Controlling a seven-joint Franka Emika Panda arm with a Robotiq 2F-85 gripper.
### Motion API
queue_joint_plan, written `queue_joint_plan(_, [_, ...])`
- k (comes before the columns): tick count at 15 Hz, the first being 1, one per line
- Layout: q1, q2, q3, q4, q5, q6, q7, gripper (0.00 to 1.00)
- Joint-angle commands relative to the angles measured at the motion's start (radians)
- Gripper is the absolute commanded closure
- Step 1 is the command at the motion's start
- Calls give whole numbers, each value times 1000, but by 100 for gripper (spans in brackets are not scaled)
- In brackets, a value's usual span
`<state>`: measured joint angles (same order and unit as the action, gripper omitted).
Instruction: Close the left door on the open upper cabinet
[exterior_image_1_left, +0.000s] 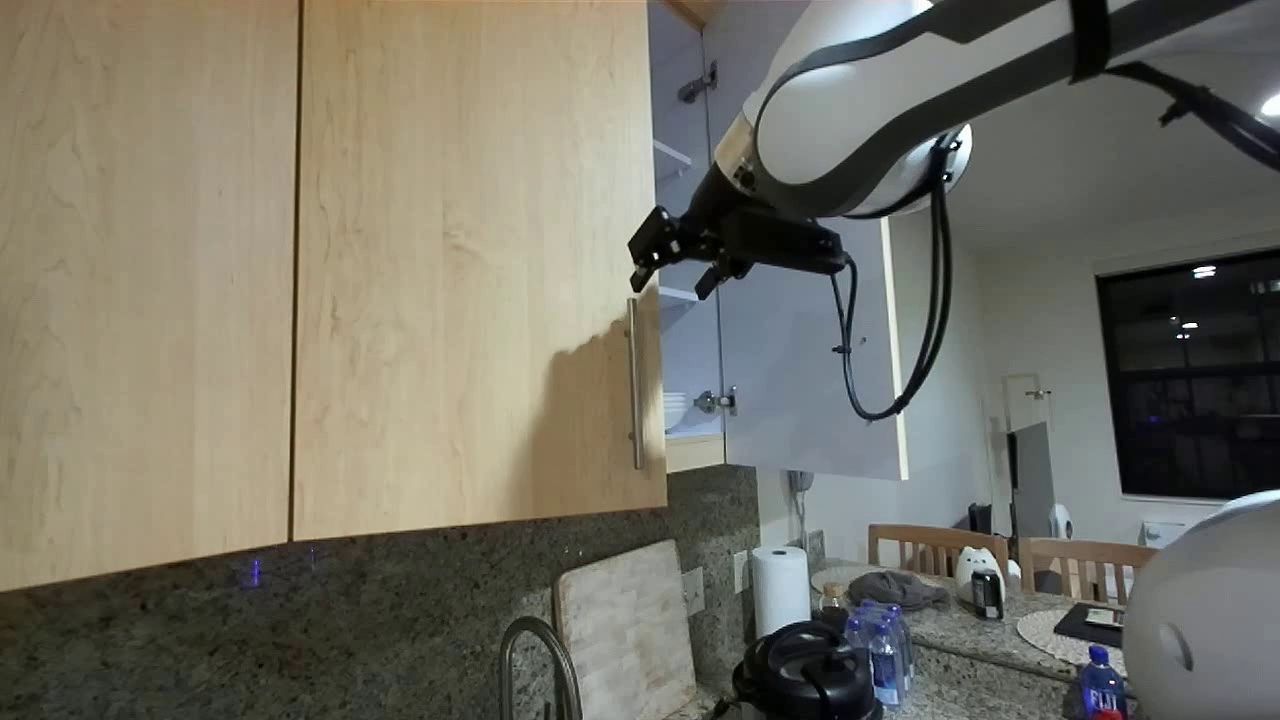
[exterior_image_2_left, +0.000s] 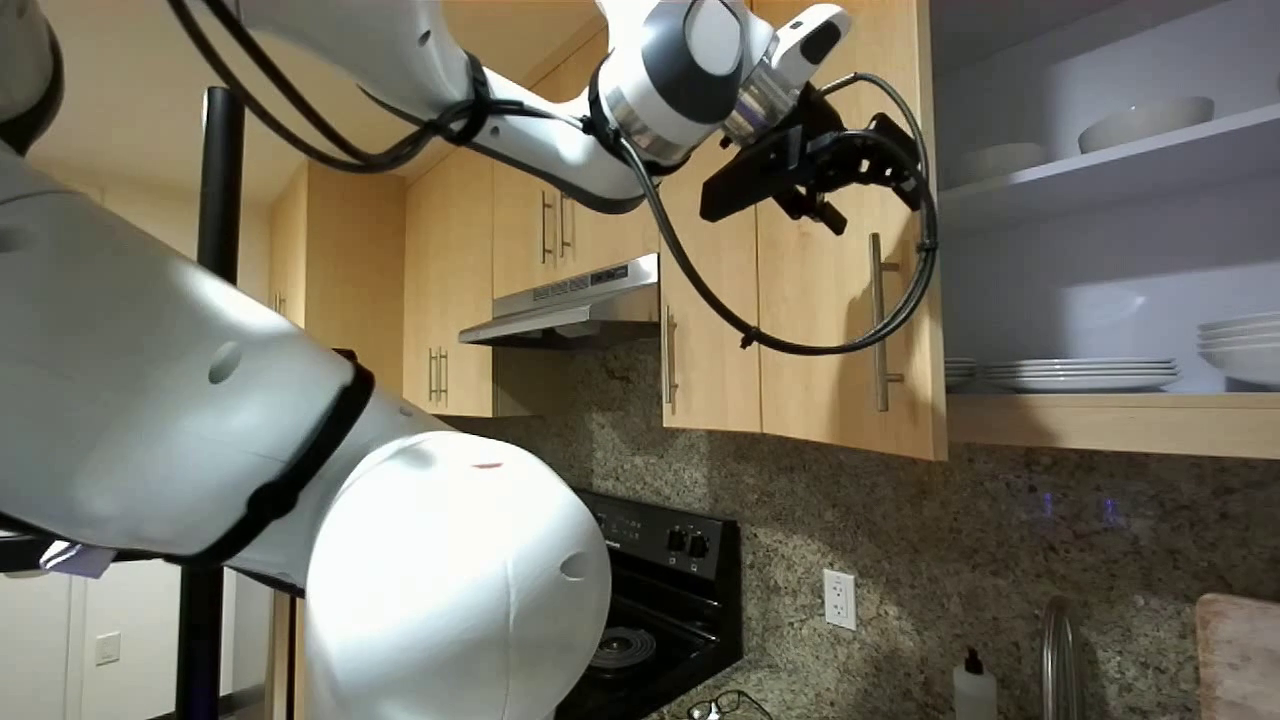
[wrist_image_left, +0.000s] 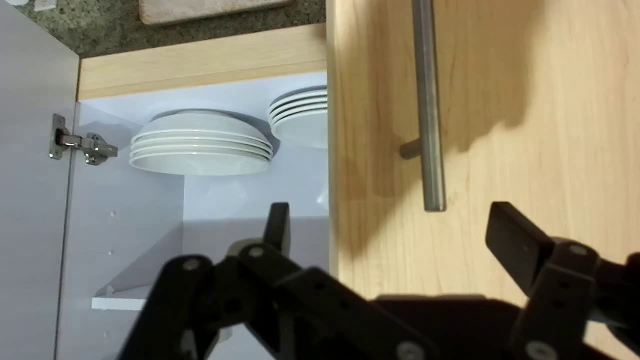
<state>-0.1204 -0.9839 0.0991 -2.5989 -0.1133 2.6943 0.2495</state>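
The left door (exterior_image_1_left: 470, 250), light wood, stands partly open; it also shows in an exterior view (exterior_image_2_left: 815, 300) and the wrist view (wrist_image_left: 500, 175). Its slim metal bar handle (exterior_image_1_left: 635, 385) runs near the free edge and also shows in the wrist view (wrist_image_left: 431, 125), whose picture stands upside down. The upper cabinet (exterior_image_2_left: 1110, 425) has a white interior with white dishes. My gripper (exterior_image_1_left: 672, 288) is open and empty, near the handle's upper end. In the wrist view the gripper (wrist_image_left: 392, 225) has one finger over the opening and one over the door; contact cannot be told.
A pale door (exterior_image_1_left: 810, 370) stands wide open on the cabinet's opposite side. A neighbouring wood panel (exterior_image_1_left: 140, 280) adjoins the left door. A range hood (exterior_image_2_left: 580, 300) hangs beyond. Below are a faucet (exterior_image_1_left: 545, 650), a cutting board (exterior_image_1_left: 625, 625) and a black pot (exterior_image_1_left: 810, 670).
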Motion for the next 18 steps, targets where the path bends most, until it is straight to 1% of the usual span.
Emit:
queue_joint_plan(1, [-22, -98, 61, -77, 33, 0, 46, 0])
queue_joint_plan(3, [-21, -124, 92, -82, 28, -14, 54, 0])
queue_joint_plan(5, [-8, -122, 113, -56, 23, -45, 41, 0])
queue_joint_plan(11, [24, -27, 161, 71, -1, -150, -14, 0])
queue_joint_plan(14, [5, 45, 178, 143, -33, -169, -34, 0])
queue_joint_plan(18, [-73, 140, 219, 230, -109, -138, -4, 0])
